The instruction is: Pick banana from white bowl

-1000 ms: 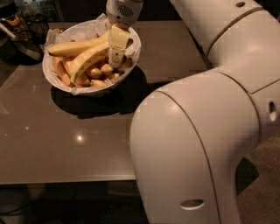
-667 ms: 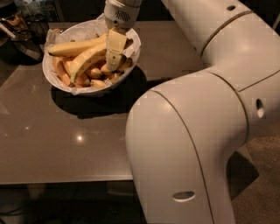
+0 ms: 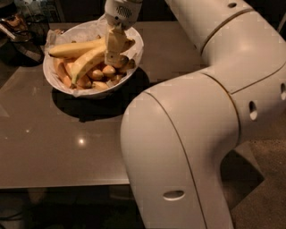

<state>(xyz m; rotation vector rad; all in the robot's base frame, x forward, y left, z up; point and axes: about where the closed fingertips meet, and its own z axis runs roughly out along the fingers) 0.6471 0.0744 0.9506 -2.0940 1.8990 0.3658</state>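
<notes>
The white bowl (image 3: 58, 80) stands at the far left of the table, lined with white paper. The banana (image 3: 73, 49), long, pale and nearly straight, lies across the top of the pile, its right end under the gripper. A thicker, deeper-yellow banana (image 3: 87, 62) lies just below it, over several small stubby bananas (image 3: 105, 74). My gripper (image 3: 114, 53) hangs from the wrist (image 3: 121, 9) and reaches down into the bowl's right half, at the right ends of the two long bananas. Whether it touches either banana is hidden.
The brown glossy table (image 3: 67, 143) runs from the bowl to the near edge. My large white arm (image 3: 201, 125) fills the right half of the view. Dark clutter (image 3: 20, 31) sits beyond the table's far left corner.
The gripper has shifted a little to the left over the bowl, toward the right ends of the long bananas. The arm has swung left with it. The bananas have not moved.
</notes>
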